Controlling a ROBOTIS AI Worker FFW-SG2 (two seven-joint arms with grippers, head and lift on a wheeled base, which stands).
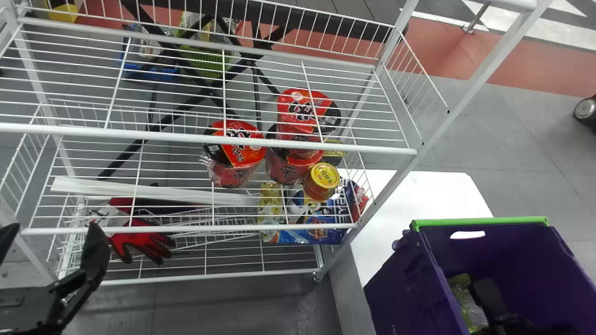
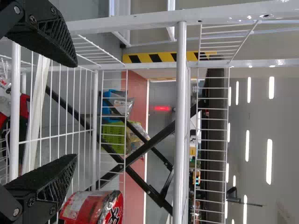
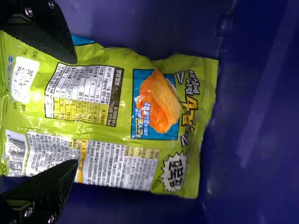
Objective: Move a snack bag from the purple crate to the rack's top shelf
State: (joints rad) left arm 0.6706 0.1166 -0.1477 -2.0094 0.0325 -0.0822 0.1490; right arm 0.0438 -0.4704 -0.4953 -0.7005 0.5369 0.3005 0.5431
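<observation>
Hanging at far L in front of the wire rack (image 1: 28, 60), the L gripper (image 1: 52, 232) is released, fingers wide apart. Next, red-&-black glove (image 1: 139, 239) low in the rack, under the top shelf (image 1: 209, 140). Then red noodle tubs (image 1: 236, 151), a yellow-lidded jar (image 1: 324, 176) & blue packs (image 1: 312, 230), also below that shelf. R of the rack: white worktop (image 1: 419, 193) w/ purple crate (image 1: 400, 288). Inside it lies the green snack bag (image 1: 465, 298), w/ R gripper (image 1: 489, 295) over it, released, fingers spread, bag's printed face btwn them.
</observation>
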